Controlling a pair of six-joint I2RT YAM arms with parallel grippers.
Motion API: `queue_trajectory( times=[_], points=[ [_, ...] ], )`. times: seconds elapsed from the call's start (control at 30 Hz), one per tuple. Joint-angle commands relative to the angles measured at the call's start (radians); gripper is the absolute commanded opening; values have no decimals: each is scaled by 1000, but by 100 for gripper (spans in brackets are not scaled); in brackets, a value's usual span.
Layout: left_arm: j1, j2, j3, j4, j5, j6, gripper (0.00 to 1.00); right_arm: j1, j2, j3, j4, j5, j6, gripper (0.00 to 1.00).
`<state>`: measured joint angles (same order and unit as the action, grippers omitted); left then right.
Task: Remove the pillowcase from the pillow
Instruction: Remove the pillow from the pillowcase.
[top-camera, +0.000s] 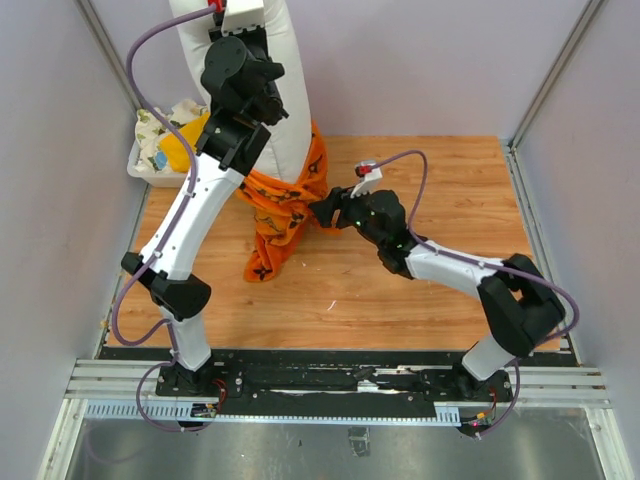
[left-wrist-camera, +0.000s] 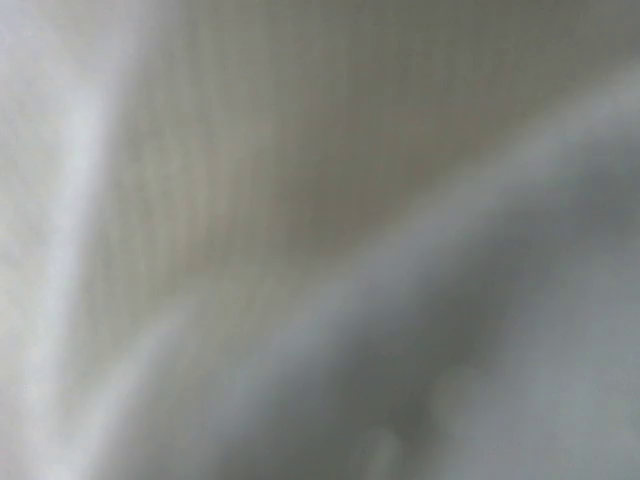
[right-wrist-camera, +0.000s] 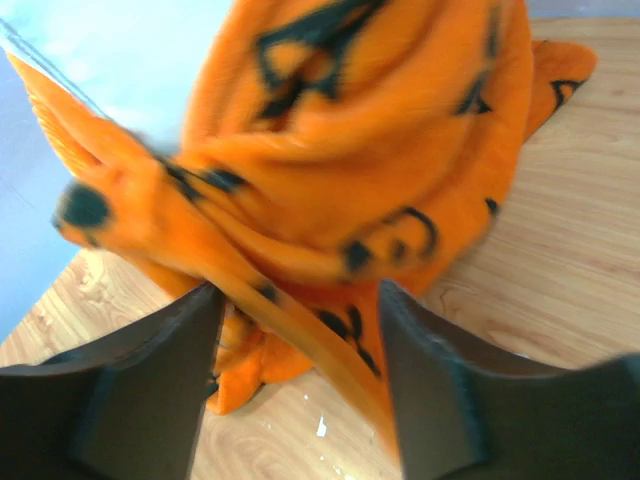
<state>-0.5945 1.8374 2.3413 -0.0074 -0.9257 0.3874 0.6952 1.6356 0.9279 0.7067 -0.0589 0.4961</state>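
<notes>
"Where's the pillowcase (top-camera: 278, 215) sitting?"

"Bunched round the bottom end of the pillow (top-camera: 285, 90); the pillow stands upright, most of it bare and white; the orange cloth sags from it down onto the table (top-camera: 430, 280)."

"And the left gripper (top-camera: 243, 25)?"

"Up high against the pillow, near its top; its own camera shows only blurred white cloth, but it's clamped on the pillow."

"The right gripper (top-camera: 325, 212)?"

"Low, at the right side of the bunched pillowcase; its jaws stand apart; one twisted fold of orange runs between them, not pinched."
</notes>
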Motion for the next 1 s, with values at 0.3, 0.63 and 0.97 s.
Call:
queue_trajectory(
  times=[0.3, 0.63, 0.97],
  points=[
    [10, -152, -8, 110, 367, -70, 0, -14, -324, -70, -57, -45, -140, 99],
    [101, -246, 1, -293, 1228, -146, 0, -219, -270, -21, -33, -340, -73, 98],
    [204, -432, -226, -98, 1330, -223, 0, -449, -245, -100, 97, -486, 99, 99]
  ],
)
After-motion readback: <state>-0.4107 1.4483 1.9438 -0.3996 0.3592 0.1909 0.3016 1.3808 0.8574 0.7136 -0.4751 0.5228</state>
